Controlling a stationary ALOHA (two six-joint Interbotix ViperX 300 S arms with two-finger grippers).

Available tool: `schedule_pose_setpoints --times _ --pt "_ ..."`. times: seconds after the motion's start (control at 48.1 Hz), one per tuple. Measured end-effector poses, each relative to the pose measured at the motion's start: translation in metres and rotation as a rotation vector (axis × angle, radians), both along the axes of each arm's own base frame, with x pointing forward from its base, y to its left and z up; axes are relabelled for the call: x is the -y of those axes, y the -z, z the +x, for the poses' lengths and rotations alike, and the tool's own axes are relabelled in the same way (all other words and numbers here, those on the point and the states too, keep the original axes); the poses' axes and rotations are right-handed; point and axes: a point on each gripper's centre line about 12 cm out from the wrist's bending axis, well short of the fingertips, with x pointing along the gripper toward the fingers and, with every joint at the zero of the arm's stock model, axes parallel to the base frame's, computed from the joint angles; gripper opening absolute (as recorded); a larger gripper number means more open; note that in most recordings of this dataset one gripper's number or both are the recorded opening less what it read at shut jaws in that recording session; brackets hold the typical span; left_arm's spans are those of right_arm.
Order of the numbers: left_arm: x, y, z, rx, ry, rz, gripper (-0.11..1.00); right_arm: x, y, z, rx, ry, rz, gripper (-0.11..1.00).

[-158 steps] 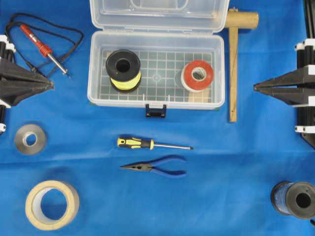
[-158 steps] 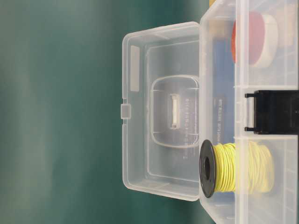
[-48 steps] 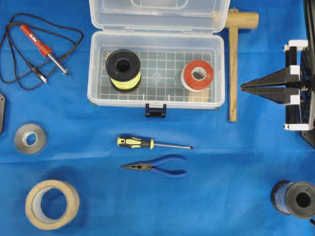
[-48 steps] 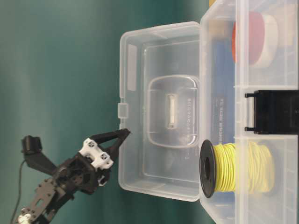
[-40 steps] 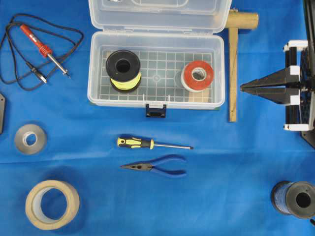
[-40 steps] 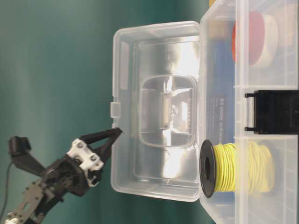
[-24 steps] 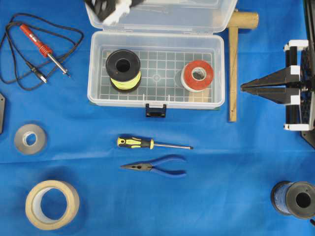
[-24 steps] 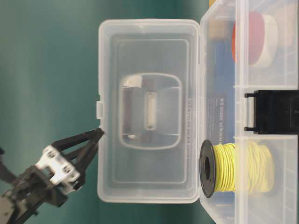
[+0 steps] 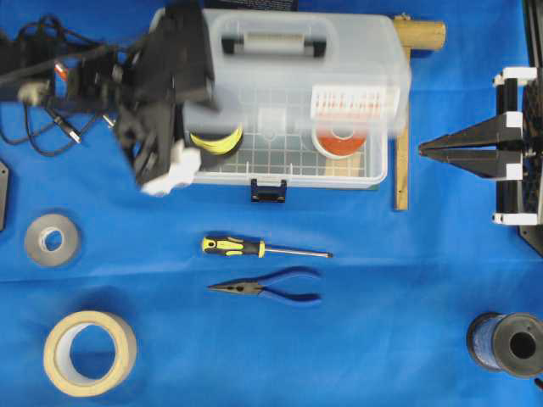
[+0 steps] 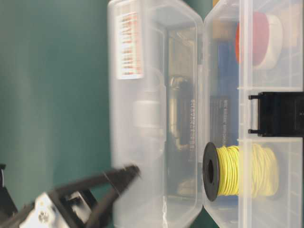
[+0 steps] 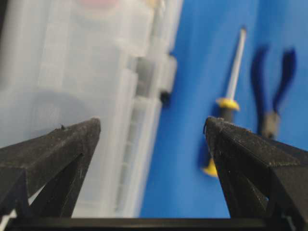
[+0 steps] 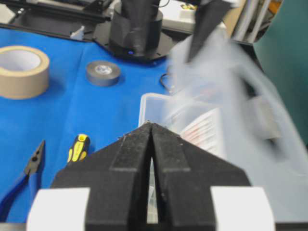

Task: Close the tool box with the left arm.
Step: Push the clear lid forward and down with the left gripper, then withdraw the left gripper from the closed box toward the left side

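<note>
Tool box: stands at the far middle of the blue bench. Its clear lid is tilted partway over the base, blurred, neither fully open nor shut. The black handle on the lid faces up in the overhead view.
Contents: a yellow wire spool and a red tape roll sit on the grid floor.
Latch: black, on the near wall of the base, not engaged.
Left arm: reaches in from the left across the box's left end.
Left fingers: spread wide, holding nothing. In the wrist view the box's left end lies between and just beyond them; in the table-level view one tip lies against the lid's outer face near its left end.
Right fingers: pressed together, empty, well apart to the right of the box.
Near the box: a wooden mallet just beside its right wall; a screwdriver and blue pliers lie nearer the front edge.
</note>
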Motion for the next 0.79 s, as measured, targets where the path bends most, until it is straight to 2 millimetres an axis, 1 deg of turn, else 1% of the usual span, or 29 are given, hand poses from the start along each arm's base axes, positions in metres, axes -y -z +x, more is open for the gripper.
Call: schedule_pose_setpoints --times 0.125,0.208,0.27,0.395,0.52,0.666,0.791 --pt "0.027 -0.008 -0.005 0.029 0.061 -0.012 0.88 0.0 -0.001 -0.001 0.003 -0.001 -0.005 0.0" --pt "0.038 -0.016 -0.008 0.058 0.094 -0.012 0.88 0.0 -0.002 -0.001 0.004 -0.001 -0.005 0.0" --pt "0.041 -0.024 -0.011 0.089 0.105 -0.007 0.88 0.0 -0.002 -0.001 0.008 -0.001 -0.005 0.0" --pt "0.04 -0.034 -0.021 0.167 0.111 0.009 0.88 0.0 -0.003 -0.002 0.011 -0.001 -0.005 0.0" --pt "0.038 -0.045 -0.038 0.29 0.126 0.038 0.88 0.0 -0.004 -0.003 0.015 -0.001 -0.007 0.0" --pt "0.036 -0.06 -0.067 0.461 0.134 0.068 0.88 0.0 -0.005 -0.004 0.023 -0.001 -0.005 0.0" --pt "0.035 -0.061 -0.098 0.593 0.131 0.083 0.88 0.0 -0.006 -0.005 0.026 -0.001 -0.005 0.0"
